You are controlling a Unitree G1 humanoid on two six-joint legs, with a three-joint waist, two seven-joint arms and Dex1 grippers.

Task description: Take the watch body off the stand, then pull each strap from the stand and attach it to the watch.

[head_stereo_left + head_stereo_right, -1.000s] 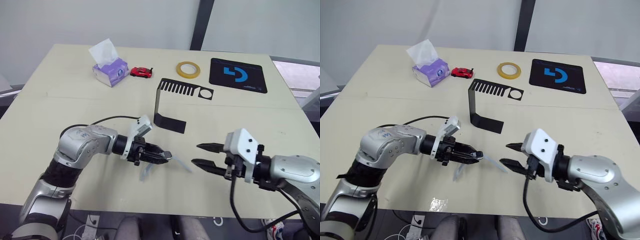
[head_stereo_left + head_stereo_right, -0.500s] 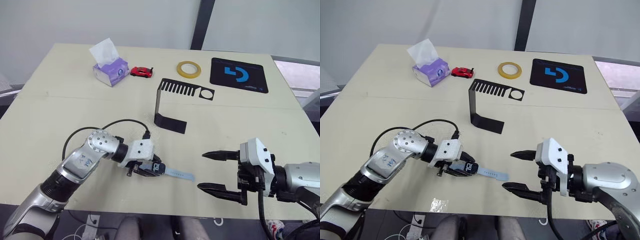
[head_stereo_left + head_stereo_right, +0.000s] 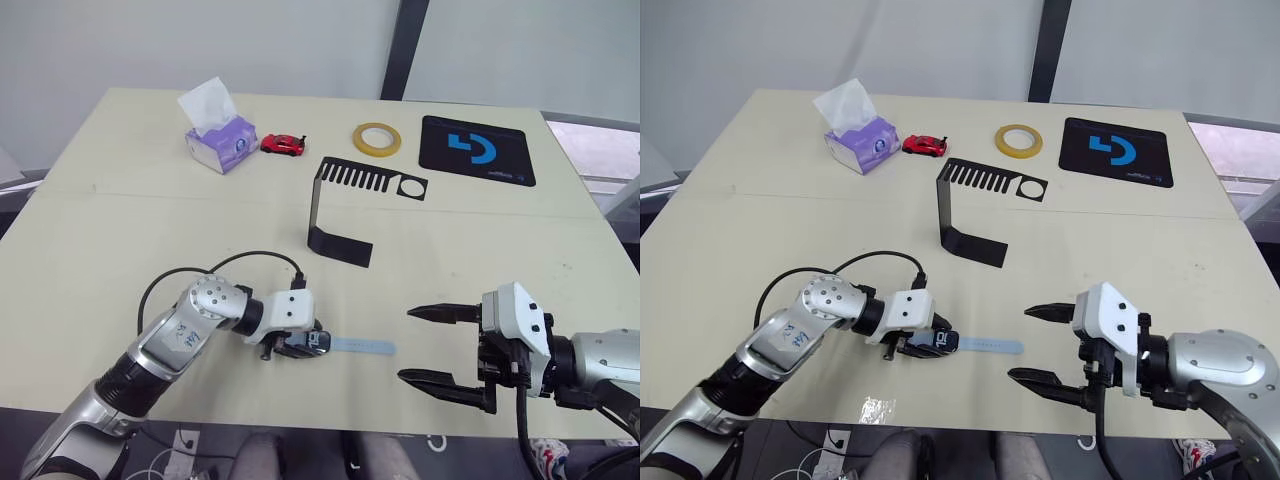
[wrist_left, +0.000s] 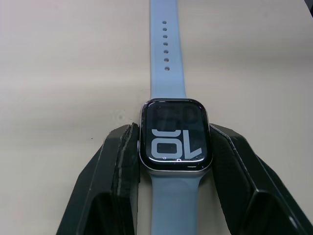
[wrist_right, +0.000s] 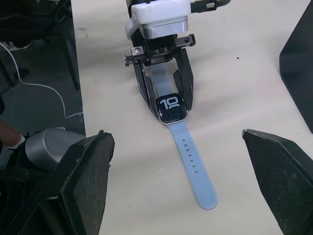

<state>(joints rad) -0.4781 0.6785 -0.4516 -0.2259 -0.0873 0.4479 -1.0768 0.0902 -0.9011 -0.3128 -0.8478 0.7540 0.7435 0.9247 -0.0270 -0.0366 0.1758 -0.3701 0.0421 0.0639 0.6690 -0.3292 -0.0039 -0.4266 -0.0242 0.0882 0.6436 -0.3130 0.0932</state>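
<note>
Watch body (image 4: 175,139) lies face up on the table (image 3: 120,230), screen lit with "10", and we see a pale blue strap (image 4: 167,63) running out from each end of it — one with a row of holes stretches away toward the right gripper, the other (image 4: 173,205) runs back between the left fingers. Left gripper (image 3: 300,346) sits low at the near table edge with its two black fingers (image 4: 120,166) flanking the case; they look right against its sides, so we read it as closed on the watch body. Right gripper (image 3: 440,346) hangs near the strap's free end, not touching it, its fingers spread wide. Stand (image 3: 340,205) is upright further back mid-table, well apart from both grippers — slotted top plate bare. Behind it we see a tape roll (image 3: 376,139), a black mouse pad (image 3: 476,150), a red toy car (image 3: 283,144) and a tissue box (image 3: 220,140).
</note>
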